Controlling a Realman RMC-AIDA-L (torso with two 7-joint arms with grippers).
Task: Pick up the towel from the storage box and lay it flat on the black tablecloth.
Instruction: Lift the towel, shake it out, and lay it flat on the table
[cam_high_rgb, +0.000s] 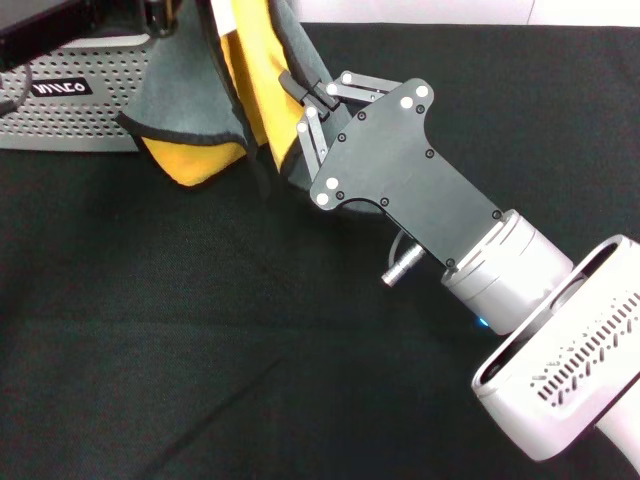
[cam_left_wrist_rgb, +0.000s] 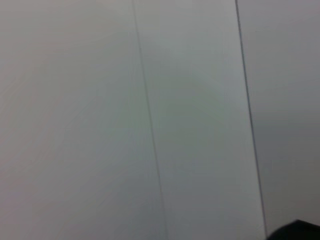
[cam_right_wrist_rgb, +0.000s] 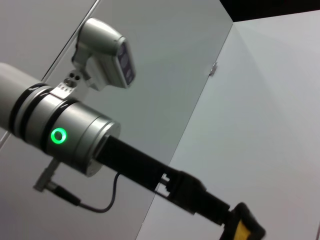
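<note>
The towel (cam_high_rgb: 250, 90) hangs in folds above the black tablecloth (cam_high_rgb: 200, 350), yellow-orange face and grey face both showing, its lower end close to the cloth. It is held from above at the picture's top edge. In the right wrist view my left gripper (cam_right_wrist_rgb: 239, 227) is shut on a yellow bit of the towel (cam_right_wrist_rgb: 241, 231). My right gripper (cam_high_rgb: 310, 95) reaches in from the lower right, its fingers closing on the towel's grey side edge. The storage box (cam_high_rgb: 70, 100) stands at the far left, behind the towel.
The tablecloth spreads wide in front of and to the right of the hanging towel. My right arm's white forearm (cam_high_rgb: 560, 350) crosses the lower right. The left wrist view shows only a pale grey wall panel (cam_left_wrist_rgb: 150, 120).
</note>
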